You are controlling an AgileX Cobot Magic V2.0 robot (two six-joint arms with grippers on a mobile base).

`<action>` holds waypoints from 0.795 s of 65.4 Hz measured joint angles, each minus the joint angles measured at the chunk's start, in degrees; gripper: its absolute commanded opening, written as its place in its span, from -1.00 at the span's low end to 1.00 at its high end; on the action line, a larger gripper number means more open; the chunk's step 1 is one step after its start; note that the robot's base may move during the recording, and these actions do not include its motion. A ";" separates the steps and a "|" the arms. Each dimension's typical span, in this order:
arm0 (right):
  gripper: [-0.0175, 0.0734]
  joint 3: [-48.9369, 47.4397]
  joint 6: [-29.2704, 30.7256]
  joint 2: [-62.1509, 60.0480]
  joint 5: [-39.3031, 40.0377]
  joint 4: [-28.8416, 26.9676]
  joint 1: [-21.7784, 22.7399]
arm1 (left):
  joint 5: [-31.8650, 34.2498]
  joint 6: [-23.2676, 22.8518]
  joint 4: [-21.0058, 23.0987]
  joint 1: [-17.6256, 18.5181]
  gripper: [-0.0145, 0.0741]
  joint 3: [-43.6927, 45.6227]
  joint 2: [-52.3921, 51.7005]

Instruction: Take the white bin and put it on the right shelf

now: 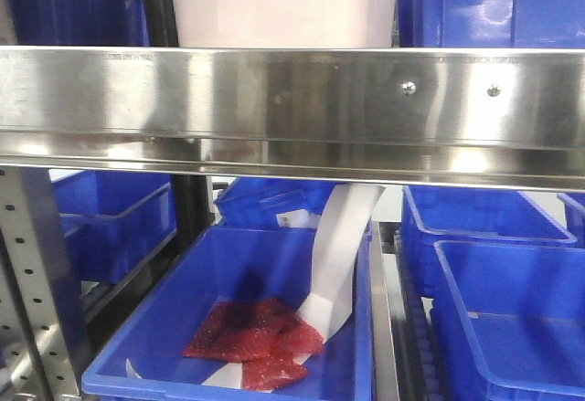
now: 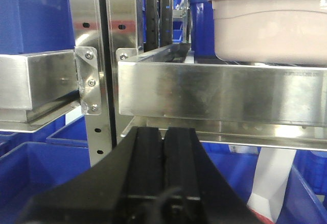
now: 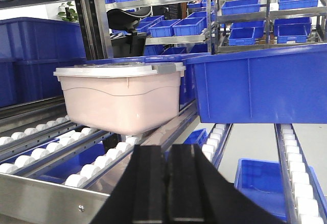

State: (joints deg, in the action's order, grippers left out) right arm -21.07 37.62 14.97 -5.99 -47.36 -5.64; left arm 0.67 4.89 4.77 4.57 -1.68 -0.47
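A warehouse or stockroom with flow-rack storage.

Around the stainless-steel front rail [image 1: 292,100] stand perforated grey uprights [image 2: 94,71], and behind it run lanes of white rollers [image 3: 76,170] carrying blue plastic bins [image 3: 260,86] and one pale lidded tote [image 3: 122,99]. Below the rail sit more open blue bins [image 1: 247,328]; far beyond it, further racks hold rows of small blue bins [image 3: 176,27].

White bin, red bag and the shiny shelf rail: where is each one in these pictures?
White bin [image 3: 122,101], right wrist view, on its front wall.
Red bag [image 1: 251,332], front view, on its middle.
Shelf rail [image 1: 292,95], front view, on its flat steel face.
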 measured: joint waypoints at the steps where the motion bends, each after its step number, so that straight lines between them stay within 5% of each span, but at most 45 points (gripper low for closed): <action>1: -0.47 0.00 0.00 0.00 0.00 0.00 0.00 | 0.11 0.00 0.00 0.00 -0.94 0.00 0.00; 52: -0.47 0.00 0.00 0.00 1.13 0.34 0.00 | 0.33 0.00 0.00 0.00 -0.94 0.00 0.00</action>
State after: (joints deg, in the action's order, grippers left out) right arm -21.07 37.62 14.97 -4.85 -47.02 -5.64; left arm 1.01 4.89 4.77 4.57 -1.68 -0.47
